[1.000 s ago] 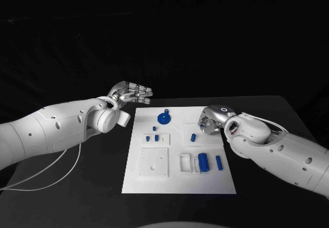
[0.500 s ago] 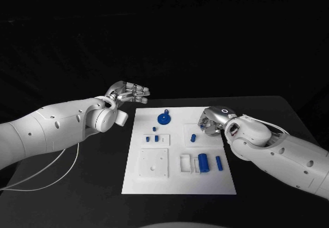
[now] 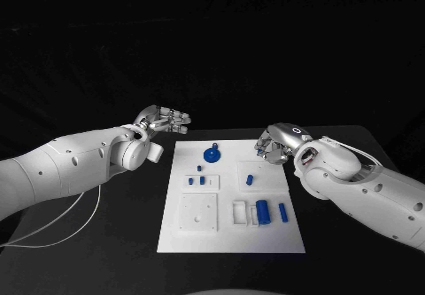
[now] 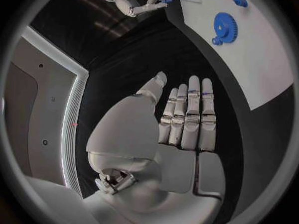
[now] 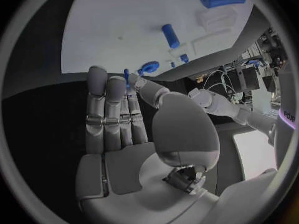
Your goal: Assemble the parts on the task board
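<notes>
Surface: black table [image 3: 354, 138], white rectangular task board [image 3: 232, 236] on it.
Right hand [image 3: 274, 146]: pinching small blue peg [image 5: 126, 76] beside board's far right corner.
Left hand [image 3: 166, 120]: empty, fingers straight, beside far left corner.

In the head view, the right robot hand [image 3: 276, 145] covers the task board's [image 3: 230, 236] far right corner. The small blue pin [image 5: 126, 76] it pinches is mostly hidden behind its fingers [image 5: 107, 109].

The counter [image 3: 354, 138] is black, and the white task board [image 3: 226, 236] lies flat on its middle. A thin white cable [image 3: 66, 224] lies on the counter near its left edge, well apart from the board and curving under the left arm.
</notes>
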Robot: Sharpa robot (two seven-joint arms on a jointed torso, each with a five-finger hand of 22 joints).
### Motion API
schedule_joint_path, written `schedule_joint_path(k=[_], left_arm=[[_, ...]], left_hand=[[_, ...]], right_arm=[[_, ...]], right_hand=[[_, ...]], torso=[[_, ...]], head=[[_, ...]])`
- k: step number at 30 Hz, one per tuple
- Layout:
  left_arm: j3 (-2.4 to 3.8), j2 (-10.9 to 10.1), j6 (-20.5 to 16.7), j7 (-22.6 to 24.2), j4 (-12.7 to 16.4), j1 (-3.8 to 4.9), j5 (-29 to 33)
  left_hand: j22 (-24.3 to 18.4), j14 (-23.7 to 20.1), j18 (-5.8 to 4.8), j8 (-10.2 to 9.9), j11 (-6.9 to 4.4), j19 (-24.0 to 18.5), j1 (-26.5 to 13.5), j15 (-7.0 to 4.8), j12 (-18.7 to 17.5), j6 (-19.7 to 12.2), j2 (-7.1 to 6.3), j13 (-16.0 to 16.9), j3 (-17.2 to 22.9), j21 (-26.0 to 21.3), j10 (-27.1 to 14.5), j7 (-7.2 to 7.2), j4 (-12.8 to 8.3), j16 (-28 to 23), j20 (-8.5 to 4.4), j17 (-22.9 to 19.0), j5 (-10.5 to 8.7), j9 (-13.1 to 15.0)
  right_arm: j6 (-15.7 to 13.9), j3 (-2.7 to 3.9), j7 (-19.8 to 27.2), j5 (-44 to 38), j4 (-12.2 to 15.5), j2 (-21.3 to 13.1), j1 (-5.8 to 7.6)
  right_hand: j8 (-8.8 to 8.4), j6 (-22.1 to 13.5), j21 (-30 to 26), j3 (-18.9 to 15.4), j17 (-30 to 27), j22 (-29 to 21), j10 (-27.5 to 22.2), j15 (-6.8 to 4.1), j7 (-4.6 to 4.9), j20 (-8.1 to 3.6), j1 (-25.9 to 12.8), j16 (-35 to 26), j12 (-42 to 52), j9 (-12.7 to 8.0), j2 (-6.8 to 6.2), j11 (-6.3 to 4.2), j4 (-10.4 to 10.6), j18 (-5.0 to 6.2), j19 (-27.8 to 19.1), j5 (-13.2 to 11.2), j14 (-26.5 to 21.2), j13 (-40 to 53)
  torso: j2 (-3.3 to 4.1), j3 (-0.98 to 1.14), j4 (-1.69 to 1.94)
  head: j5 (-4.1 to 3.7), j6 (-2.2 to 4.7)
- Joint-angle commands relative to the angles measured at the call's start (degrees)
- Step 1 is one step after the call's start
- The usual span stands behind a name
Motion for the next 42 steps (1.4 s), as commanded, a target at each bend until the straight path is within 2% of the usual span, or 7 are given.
schedule_joint_path(k=[1,11,17,21,28,35,42], left_arm=[[0.06,0.24,0.86,0.87,-0.20,0.02,0.07],[0.06,0.64,0.67,0.98,0.05,0.02,0.06],[0.05,1.14,-0.24,1.38,0.19,0.00,0.06],[0.05,1.57,-1.29,1.59,0.21,0.00,0.06],[0.04,2.10,-2.16,1.71,0.44,0.00,0.08],[0.04,2.35,-2.14,1.66,0.66,0.00,0.09],[0.04,2.41,-2.05,1.62,0.75,0.00,0.09]], left_hand=[[-0.04,-0.39,-0.61,-0.08,0.23,0.37,-0.02,-0.04,-0.29,-0.42,0.35,0.00,-0.22,0.14,-0.34,-0.08,0.01,-0.12,-0.11,0.09,-0.14,-0.01],[-0.98,-0.43,-0.62,-0.10,0.25,0.52,0.09,-0.02,-0.28,-0.54,0.42,0.00,-0.55,0.20,-0.41,-0.06,0.17,-0.12,-0.09,0.11,-0.14,-0.02],[-0.98,-0.43,-0.62,-0.10,0.25,0.52,0.09,-0.02,-0.28,-0.54,0.42,0.00,-0.55,0.20,-0.41,-0.06,0.17,-0.12,-0.09,0.11,-0.14,-0.02],[-1.49,-0.94,-0.56,-0.07,0.26,0.60,0.23,0.12,-0.29,-0.46,0.50,0.00,-0.58,0.26,-0.36,-0.11,0.20,-0.16,-0.02,-0.01,0.01,-0.01],[-1.74,-1.48,-0.42,-0.08,0.28,0.57,0.27,0.29,-0.29,-0.41,0.56,-0.01,-0.51,0.28,-0.35,-0.13,0.24,-0.18,0.12,-0.19,0.10,-0.01],[-1.74,-1.48,-0.42,-0.08,0.28,0.57,0.27,0.29,-0.29,-0.41,0.56,-0.01,-0.51,0.28,-0.35,-0.13,0.24,-0.18,0.12,-0.19,0.10,-0.01],[-2.10,-1.59,-0.28,-0.08,0.28,0.60,0.31,0.33,-0.28,-0.39,0.55,0.00,-0.42,0.36,-0.35,-0.12,0.24,-0.17,0.22,-0.29,0.09,-0.01]], right_arm=[[-1.14,0.26,0.78,1.30,1.79,-0.12,-0.07],[-2.61,0.20,2.06,2.76,7.22,1.01,-1.98],[-2.50,-1.67,2.77,2.12,8.25,3.24,-3.25],[-2.20,-3.61,3.48,1.74,8.01,5.04,-4.07],[-1.95,-6.18,3.88,-0.56,7.20,6.82,-4.86],[-1.67,-7.49,4.13,-1.36,6.40,7.65,-5.69],[-1.53,-8.07,4.30,-1.55,6.18,8.13,-6.41]], right_hand=[[0.37,0.39,-0.31,0.20,0.10,0.12,0.77,-0.09,-0.02,-0.49,0.58,-0.11,0.16,0.06,-0.21,-0.27,0.45,0.81,1.84,0.12,0.20,0.11],[0.37,0.37,-0.29,0.13,0.14,0.37,0.78,-0.11,-0.02,-0.49,0.64,-0.19,0.17,0.06,-0.24,-0.29,0.62,0.80,1.94,0.11,0.23,0.12],[0.36,0.36,-0.25,0.05,0.18,0.53,0.78,-0.11,-0.02,-0.50,0.68,-0.22,0.17,0.07,-0.22,-0.29,0.60,0.78,1.96,0.12,0.26,0.12],[0.37,0.36,-0.33,0.02,0.19,0.56,0.78,-0.10,-0.01,-0.49,0.68,-0.23,0.17,0.08,-0.18,-0.29,0.55,0.79,2.00,0.13,0.27,0.12],[0.36,0.33,-0.32,0.11,0.19,0.70,0.76,-0.08,-0.01,-0.46,0.68,-0.24,0.20,0.11,-0.14,-0.26,0.35,0.85,2.03,0.15,0.30,0.13],[0.37,0.39,-0.31,0.16,0.19,0.81,0.77,-0.07,-0.02,-0.44,0.61,-0.24,0.20,0.14,-0.16,-0.26,0.26,0.87,2.02,0.16,0.30,0.13],[0.37,0.37,-0.35,0.24,0.18,0.91,0.77,-0.06,-0.01,-0.43,0.51,-0.22,0.21,0.15,-0.12,-0.26,0.20,0.90,2.03,0.17,0.31,0.13]], torso=[[0.04,-0.05,-0.02],[-0.09,-0.20,0.04],[-0.08,-0.08,0.20],[-0.07,-0.14,0.17],[0.03,-0.14,0.13],[0.03,-0.11,0.12],[0.00,-0.11,0.08]], head=[[0.37,0.02],[2.56,0.21],[4.40,-0.26],[5.59,-0.68],[6.27,-1.03],[7.22,-1.82],[7.93,-2.52]])
